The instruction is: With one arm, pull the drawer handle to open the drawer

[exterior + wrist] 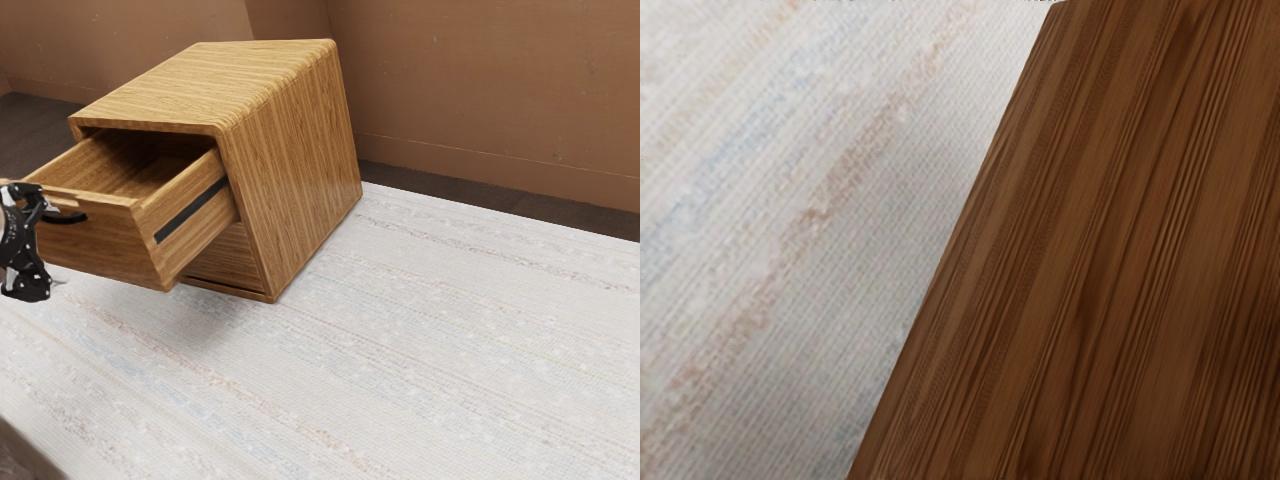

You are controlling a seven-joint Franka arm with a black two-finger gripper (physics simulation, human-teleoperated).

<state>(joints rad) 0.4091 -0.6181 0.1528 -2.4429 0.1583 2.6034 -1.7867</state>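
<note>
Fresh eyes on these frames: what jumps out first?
The wooden cabinet with its drawer pulled well out toward the exterior view's left stands out first. The black gripper sits right at the drawer's front, at that view's left edge. In the wrist view, a striped wood panel borders the pale woven tabletop.

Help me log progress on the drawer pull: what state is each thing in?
drawer: open, pulled well out of the cabinet
handle: on the drawer's front, right by the gripper
cabinet: standing on the table
gripper: at the handle, grip unclear
</note>
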